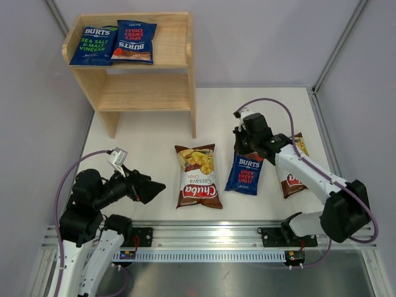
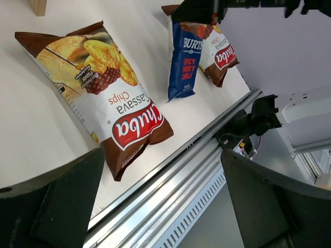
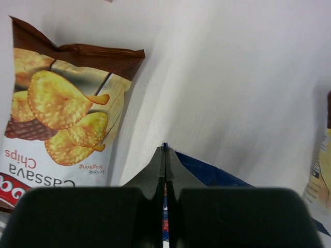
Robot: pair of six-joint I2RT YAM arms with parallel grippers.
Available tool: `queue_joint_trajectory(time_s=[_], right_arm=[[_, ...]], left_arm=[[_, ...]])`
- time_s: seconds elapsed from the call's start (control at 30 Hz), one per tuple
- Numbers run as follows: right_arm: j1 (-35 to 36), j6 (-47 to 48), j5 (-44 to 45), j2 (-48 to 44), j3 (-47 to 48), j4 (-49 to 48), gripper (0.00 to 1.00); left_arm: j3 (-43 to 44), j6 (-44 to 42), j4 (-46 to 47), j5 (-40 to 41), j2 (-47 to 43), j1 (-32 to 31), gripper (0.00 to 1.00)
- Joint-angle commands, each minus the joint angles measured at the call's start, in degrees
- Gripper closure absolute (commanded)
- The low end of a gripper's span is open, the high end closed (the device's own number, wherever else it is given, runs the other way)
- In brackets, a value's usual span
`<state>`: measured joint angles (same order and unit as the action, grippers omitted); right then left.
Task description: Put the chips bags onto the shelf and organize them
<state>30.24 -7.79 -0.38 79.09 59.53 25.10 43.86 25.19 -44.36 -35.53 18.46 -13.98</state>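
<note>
The wooden shelf (image 1: 176,93) stands at the back left, with a green-lettered Burts bag (image 1: 93,45) and a red-lettered Burts bag (image 1: 134,42) flat on its top tier. My right gripper (image 3: 165,150) is shut on the top edge of a third blue Burts bag (image 1: 245,172), which hangs lifted off the table in the left wrist view (image 2: 184,59). One Chuba bag (image 1: 197,176) lies flat mid-table and shows in both wrist views (image 2: 111,106) (image 3: 57,108). A second Chuba bag (image 1: 293,179) lies under my right arm. My left gripper (image 1: 151,187) is open and empty near the front left.
The shelf's lower tier (image 1: 145,93) holds nothing. A metal rail (image 1: 210,238) runs along the table's near edge. Grey walls close in the table at left, back and right.
</note>
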Motion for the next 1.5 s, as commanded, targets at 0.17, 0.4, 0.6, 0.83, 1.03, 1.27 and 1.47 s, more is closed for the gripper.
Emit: queue_joint_trajectory(time_s=[0.17,0.4,0.6,0.83,1.03,1.27,1.47], right_arm=[[0.52,-3.72,9.08,-11.57,8.49,10.31,1.0],[0.43,-8.55,10.14,-15.19,16.93,12.6,1.0],[0.35,-13.91,10.22,-15.54,22.73,11.03,1.0],[0.43,-25.06,10.76,-16.07,23.44,4.88,1.0],[0.43,-35.35,12.51,-19.49,18.54,-1.44,1.0],[0.35,-45.63,12.08,-23.36,14.13,-6.29,1.0],[0.35,-51.09,9.0,-25.12,11.31,-10.16,1.0]], left_arm=[[-3.77,6.62,16.04,2.75,-1.76,-0.26,0.01],[-5.71,10.32,24.31,4.76,-0.36,-0.35,0.01],[-7.29,12.69,33.18,9.59,4.12,-2.54,0.01],[-10.01,5.93,47.14,25.5,17.3,-19.93,0.01],[-16.43,-1.88,75.53,25.33,26.96,-31.62,0.01],[-15.73,-7.26,94.34,30.24,38.22,-37.52,0.01],[-12.57,-7.44,102.62,32.45,48.76,-40.42,0.01]])
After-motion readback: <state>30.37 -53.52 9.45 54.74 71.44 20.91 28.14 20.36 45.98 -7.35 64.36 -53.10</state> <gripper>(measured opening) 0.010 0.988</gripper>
